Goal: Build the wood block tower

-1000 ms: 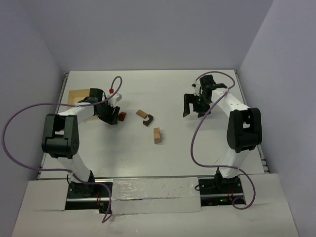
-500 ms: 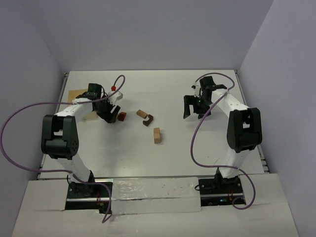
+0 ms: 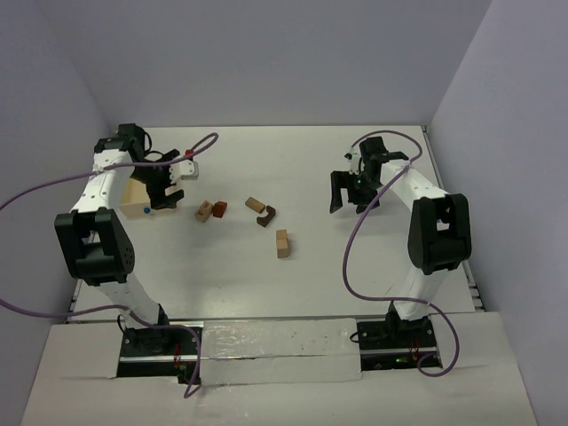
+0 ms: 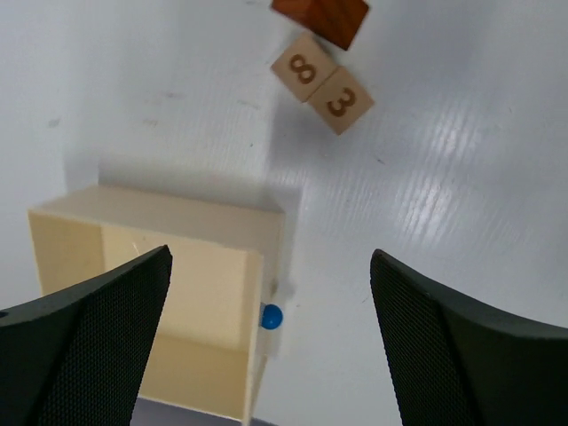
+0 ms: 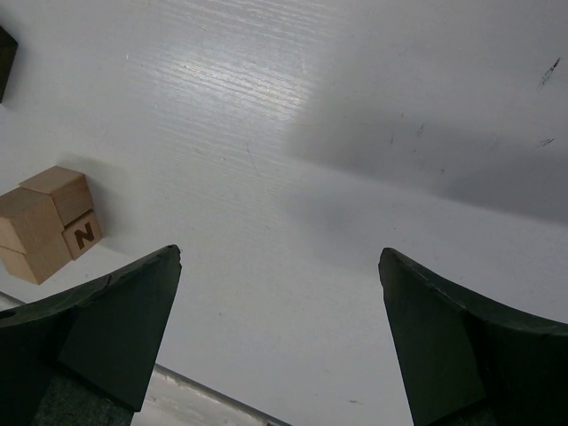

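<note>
Wood blocks lie loose mid-table. A pale tan pair (image 3: 204,211) touches an orange-brown cube (image 3: 219,209). A tan block (image 3: 256,204) sits by a dark brown arch (image 3: 265,216). A tan stack (image 3: 283,242) lies nearer. My left gripper (image 3: 167,193) is open and empty over the tray's right edge. Its wrist view shows the gripper (image 4: 271,257), the tan pair marked 8 and 3 (image 4: 319,84) and the orange-brown cube (image 4: 321,16). My right gripper (image 3: 349,197) is open and empty, right of the blocks. Its wrist view shows the gripper (image 5: 280,256) and the tan stack (image 5: 49,222).
A shallow pale wooden tray (image 3: 133,197) sits at the far left. The left wrist view shows its rim (image 4: 266,240) and a blue pin (image 4: 271,316) on its side. Purple cables loop beside both arms. White walls close in the table.
</note>
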Tool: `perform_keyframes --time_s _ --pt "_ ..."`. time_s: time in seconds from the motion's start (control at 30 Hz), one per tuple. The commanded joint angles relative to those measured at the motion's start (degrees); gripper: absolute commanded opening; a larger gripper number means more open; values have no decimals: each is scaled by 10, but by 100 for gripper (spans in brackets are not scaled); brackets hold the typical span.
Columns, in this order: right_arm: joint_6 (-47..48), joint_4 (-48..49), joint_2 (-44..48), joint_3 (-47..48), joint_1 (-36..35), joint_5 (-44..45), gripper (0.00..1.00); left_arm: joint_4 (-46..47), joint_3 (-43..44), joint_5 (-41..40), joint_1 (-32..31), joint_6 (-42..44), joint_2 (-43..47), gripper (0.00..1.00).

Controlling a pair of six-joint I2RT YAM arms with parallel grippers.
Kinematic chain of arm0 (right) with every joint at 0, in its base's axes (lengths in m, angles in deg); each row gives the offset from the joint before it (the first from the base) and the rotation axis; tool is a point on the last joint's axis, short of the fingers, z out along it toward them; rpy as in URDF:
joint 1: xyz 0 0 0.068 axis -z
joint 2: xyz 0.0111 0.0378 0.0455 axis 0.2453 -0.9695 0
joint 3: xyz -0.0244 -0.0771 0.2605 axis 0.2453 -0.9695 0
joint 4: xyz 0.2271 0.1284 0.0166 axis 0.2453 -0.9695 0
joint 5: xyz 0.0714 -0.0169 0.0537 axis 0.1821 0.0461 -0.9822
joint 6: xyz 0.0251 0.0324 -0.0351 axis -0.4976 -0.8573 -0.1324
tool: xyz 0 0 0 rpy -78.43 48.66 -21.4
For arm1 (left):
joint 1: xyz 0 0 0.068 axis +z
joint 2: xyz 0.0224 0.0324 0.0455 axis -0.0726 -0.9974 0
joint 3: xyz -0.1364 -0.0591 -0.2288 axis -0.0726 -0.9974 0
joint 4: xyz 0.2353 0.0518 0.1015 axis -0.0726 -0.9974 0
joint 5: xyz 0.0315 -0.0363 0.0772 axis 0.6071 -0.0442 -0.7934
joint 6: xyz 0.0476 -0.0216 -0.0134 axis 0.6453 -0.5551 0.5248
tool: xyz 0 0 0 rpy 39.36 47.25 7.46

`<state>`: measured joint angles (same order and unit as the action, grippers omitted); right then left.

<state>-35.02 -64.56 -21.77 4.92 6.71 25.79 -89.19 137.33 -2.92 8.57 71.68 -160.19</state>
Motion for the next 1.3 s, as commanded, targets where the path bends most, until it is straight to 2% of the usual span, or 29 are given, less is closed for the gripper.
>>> perform_keyframes --time_s 0.0,0.2,0.63,1.27 --pt "6 2 0 18 5 1 100 -120 52 51 -20 176 -45 99" --pt "0 4 -4 13 5 0 100 -66 34 57 -55 227 -59 99" --pt "-7 -4 -13 24 5 3 100 -76 42 49 -106 319 -126 99" --pt "-2 -15 -31 47 5 6 100 -77 71 23 -118 289 -195 98"
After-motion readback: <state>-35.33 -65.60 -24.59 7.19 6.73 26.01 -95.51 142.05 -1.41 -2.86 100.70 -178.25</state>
